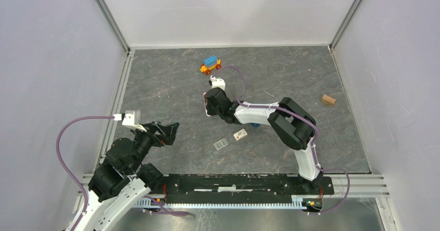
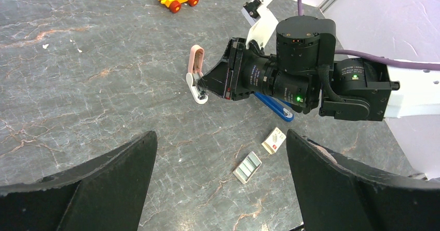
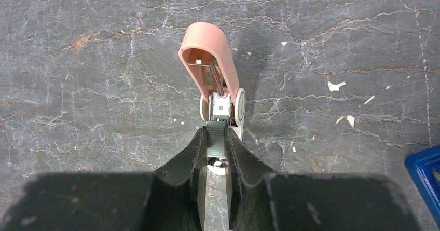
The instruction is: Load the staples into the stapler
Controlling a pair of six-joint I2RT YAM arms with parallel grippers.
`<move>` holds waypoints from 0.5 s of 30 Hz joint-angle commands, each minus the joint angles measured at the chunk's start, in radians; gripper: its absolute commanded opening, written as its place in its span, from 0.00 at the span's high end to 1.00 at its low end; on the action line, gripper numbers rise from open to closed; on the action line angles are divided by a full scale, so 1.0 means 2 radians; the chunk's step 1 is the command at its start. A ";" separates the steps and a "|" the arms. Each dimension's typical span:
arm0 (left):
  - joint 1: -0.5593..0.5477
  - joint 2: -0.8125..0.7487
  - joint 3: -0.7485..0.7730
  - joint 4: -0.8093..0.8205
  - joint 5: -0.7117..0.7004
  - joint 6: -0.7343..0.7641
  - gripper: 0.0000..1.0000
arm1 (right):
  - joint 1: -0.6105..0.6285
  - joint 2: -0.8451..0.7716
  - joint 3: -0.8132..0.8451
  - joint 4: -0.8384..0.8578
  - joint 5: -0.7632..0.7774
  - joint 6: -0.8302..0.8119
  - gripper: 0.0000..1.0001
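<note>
My right gripper [image 3: 218,135] is shut on a silver staple strip [image 3: 217,137] that lies in line with the metal rail of a pink and white stapler [image 3: 207,49]. This stapler lies on the table with its pink lid swung up. In the left wrist view the right gripper [image 2: 205,83] meets the pink stapler [image 2: 196,65] low over the table. A dark-blue stapler [image 2: 275,106] lies under the right arm, partly hidden. It also shows in the top view [image 1: 254,124]. My left gripper [image 2: 221,137] is open and empty above the table. In the top view the left gripper [image 1: 168,132] is left of an open tray of staples [image 1: 221,144].
The staple tray [image 2: 247,167] and its cardboard sleeve [image 2: 273,140] lie side by side near the front middle. A toy car [image 1: 210,64] with a blue top and red wheels stands at the back. A small wooden block [image 1: 328,99] lies at the right.
</note>
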 commanded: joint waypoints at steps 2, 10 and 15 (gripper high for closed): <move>-0.002 0.000 0.000 0.009 -0.006 0.026 0.00 | 0.001 0.000 -0.003 0.014 0.007 -0.001 0.81; -0.002 -0.003 0.000 0.009 -0.008 0.025 0.00 | 0.002 0.005 -0.007 0.017 0.005 -0.001 0.80; -0.002 -0.004 -0.001 0.009 -0.008 0.024 0.00 | 0.004 0.005 -0.004 0.012 0.010 -0.005 0.79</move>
